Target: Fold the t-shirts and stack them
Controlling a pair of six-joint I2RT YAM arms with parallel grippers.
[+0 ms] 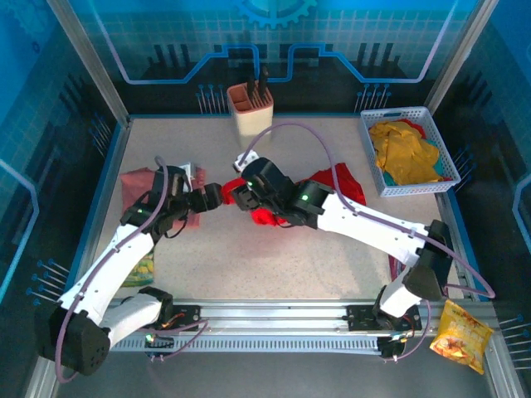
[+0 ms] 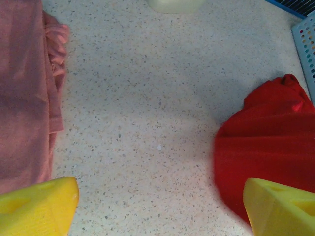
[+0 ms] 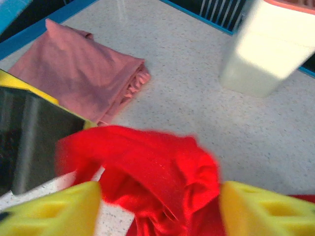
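Observation:
A bright red t-shirt point(image 1: 342, 180) lies crumpled mid-table, partly under my right arm. In the right wrist view a blurred bunch of this red t-shirt point(image 3: 162, 167) sits between the wide-apart yellow fingers point(image 3: 74, 209) of my right gripper point(image 3: 160, 192), which is open. A folded dusty pink t-shirt point(image 1: 137, 182) rests at the left. My left gripper point(image 1: 213, 197) hovers open over bare table, pink t-shirt point(image 2: 24, 98) to its left and red t-shirt point(image 2: 270, 147) to its right. The right gripper point(image 1: 235, 192) faces it closely. Yellow, red and teal t-shirts point(image 1: 405, 151) fill the basket.
A white mesh basket point(image 1: 415, 190) stands at the back right. A cream tool holder point(image 1: 250, 112) is at the back centre, near the right gripper. One snack packet point(image 1: 459, 334) lies off the front right; another point(image 1: 141, 269) lies under the left arm.

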